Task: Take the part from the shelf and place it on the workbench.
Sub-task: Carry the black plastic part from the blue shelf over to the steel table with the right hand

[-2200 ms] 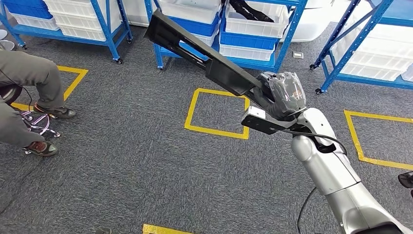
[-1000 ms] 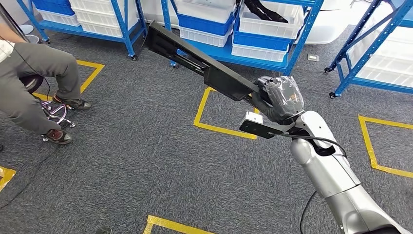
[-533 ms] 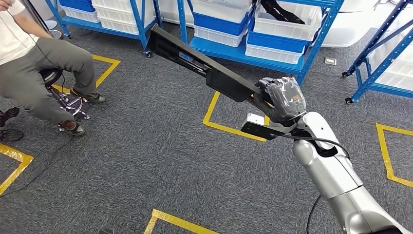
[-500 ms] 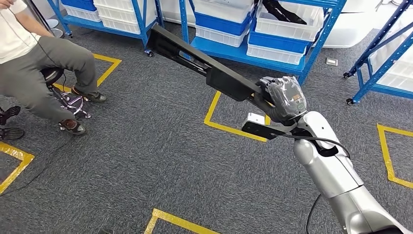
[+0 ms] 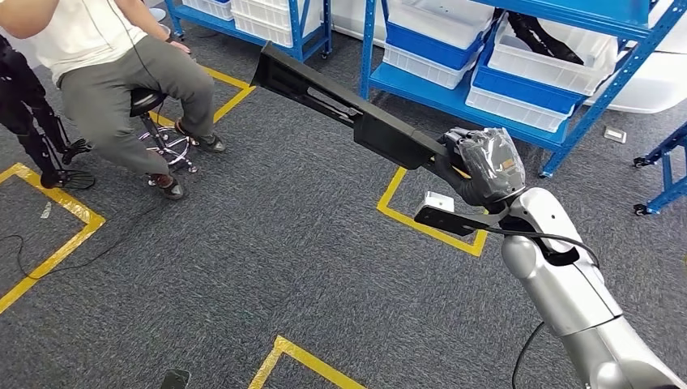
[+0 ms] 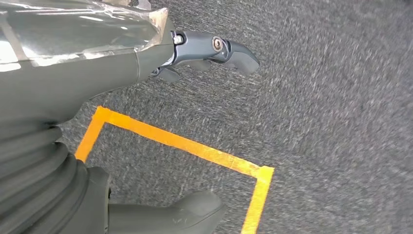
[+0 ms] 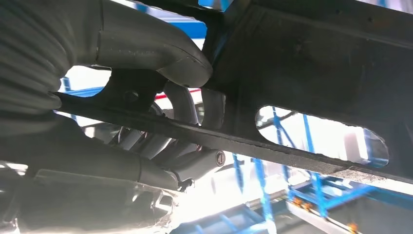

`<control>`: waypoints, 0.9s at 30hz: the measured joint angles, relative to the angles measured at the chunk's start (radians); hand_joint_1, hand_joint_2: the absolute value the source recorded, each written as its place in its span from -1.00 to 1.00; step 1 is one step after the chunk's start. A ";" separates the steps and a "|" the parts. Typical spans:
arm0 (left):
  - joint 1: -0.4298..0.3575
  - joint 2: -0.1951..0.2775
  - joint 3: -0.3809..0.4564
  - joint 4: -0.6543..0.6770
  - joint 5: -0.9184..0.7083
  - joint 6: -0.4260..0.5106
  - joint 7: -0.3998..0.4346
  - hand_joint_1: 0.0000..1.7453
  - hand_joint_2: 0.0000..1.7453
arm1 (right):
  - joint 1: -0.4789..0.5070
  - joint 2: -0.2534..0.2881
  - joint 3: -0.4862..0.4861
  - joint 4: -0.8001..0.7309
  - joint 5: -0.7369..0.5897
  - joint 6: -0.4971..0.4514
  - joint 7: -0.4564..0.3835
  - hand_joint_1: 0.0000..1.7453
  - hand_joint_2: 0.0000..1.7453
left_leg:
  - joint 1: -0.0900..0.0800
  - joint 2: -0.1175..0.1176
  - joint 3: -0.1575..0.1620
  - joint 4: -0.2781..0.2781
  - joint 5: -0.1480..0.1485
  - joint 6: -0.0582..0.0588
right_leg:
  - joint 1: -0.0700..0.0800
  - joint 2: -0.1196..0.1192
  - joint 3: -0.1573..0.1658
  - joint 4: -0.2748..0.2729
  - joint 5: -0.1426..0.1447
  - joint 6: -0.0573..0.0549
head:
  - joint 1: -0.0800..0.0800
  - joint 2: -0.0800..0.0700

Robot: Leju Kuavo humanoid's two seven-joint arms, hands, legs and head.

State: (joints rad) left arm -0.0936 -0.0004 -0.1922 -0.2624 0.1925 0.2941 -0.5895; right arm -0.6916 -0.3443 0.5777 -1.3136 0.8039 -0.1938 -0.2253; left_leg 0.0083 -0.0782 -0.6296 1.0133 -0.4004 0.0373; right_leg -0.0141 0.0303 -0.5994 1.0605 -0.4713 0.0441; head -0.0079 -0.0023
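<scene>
Head view: the right hand is clamped on the near end of the part, a long black bar. Its long axis runs from the hand up and away to the left, above the carpet, far end pointing toward the seated person and the blue shelf. No workbench appears.

Left wrist view: the left hand hangs over carpet and yellow floor tape, fingers apart, holding nothing.

Right wrist view: thumb and fingers wrap the bar's edge beside a slot.
</scene>
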 joint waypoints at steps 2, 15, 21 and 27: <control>-0.002 -0.001 0.002 -0.003 0.023 -0.016 -0.018 -1.00 1.00 | 0.000 -0.003 0.001 -0.007 -0.001 0.005 -0.002 1.00 1.00 | -0.002 -0.014 -0.005 0.000 0.003 -0.010 | 0.004 0.010 0.022 -0.049 0.015 -0.009 | -0.001 0.000; -0.018 -0.007 0.034 -0.030 0.060 0.007 -0.069 -1.00 1.00 | 0.023 -0.012 0.002 -0.047 0.021 0.017 0.008 1.00 1.00 | 0.018 0.115 -0.036 0.070 -0.028 -0.053 | -0.003 -0.096 0.027 -0.050 0.016 -0.041 | -0.007 0.000; -0.016 -0.023 0.035 -0.081 0.000 0.100 -0.072 -1.00 1.00 | 0.033 -0.037 -0.009 -0.076 0.021 0.030 0.009 1.00 1.00 | 0.005 0.081 -0.009 0.011 -0.009 -0.008 | 0.006 -0.104 0.019 -0.024 -0.009 -0.005 | -0.001 0.000; -0.017 -0.028 0.036 -0.083 -0.011 0.072 -0.072 -1.00 1.00 | 0.043 -0.053 -0.013 -0.079 0.018 0.032 0.007 1.00 1.00 | 0.006 0.061 -0.007 0.006 -0.004 0.007 | -0.001 -0.052 -0.042 0.107 -0.070 -0.007 | 0.004 0.000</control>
State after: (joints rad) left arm -0.1105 -0.0285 -0.1564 -0.3454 0.1814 0.3657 -0.6615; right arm -0.6485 -0.3968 0.5645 -1.3930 0.8219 -0.1621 -0.2179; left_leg 0.0146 -0.0176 -0.6367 1.0196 -0.4044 0.0439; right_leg -0.0151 -0.0214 -0.6416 1.1676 -0.5413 0.0367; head -0.0039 -0.0023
